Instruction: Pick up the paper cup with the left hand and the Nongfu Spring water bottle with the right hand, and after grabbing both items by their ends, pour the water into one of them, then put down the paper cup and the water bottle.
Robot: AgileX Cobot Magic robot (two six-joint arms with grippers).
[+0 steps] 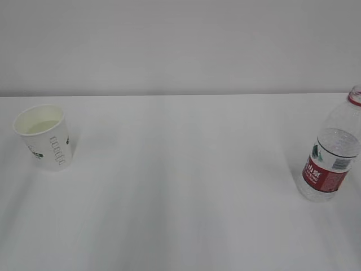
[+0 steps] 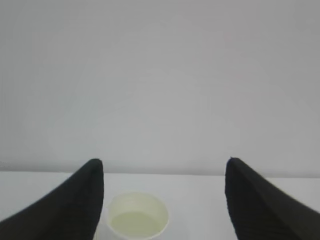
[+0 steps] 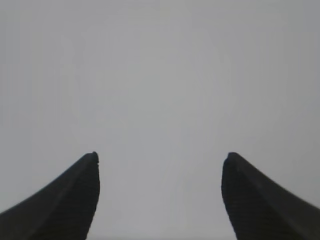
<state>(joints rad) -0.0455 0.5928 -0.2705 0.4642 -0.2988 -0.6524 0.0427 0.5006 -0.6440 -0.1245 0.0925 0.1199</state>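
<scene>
The paper cup (image 1: 44, 137) stands upright at the far left of the white surface (image 1: 180, 186), water (image 1: 43, 126) inside; the Nongfu Spring water bottle (image 1: 334, 155) stands far right — well apart. The left end effector (image 2: 164, 172) and right end effector (image 3: 160, 165) gape wide, holding nothing.

grey vertical lettering on paper cup (image 1: 46, 138), unreadable, white characters on bottle label (image 1: 326, 174), illegible

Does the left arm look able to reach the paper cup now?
Probably yes: the left gripper has its jaws wide open, the paper cup stands upright just ahead between them, and nothing lies in the way.
</scene>
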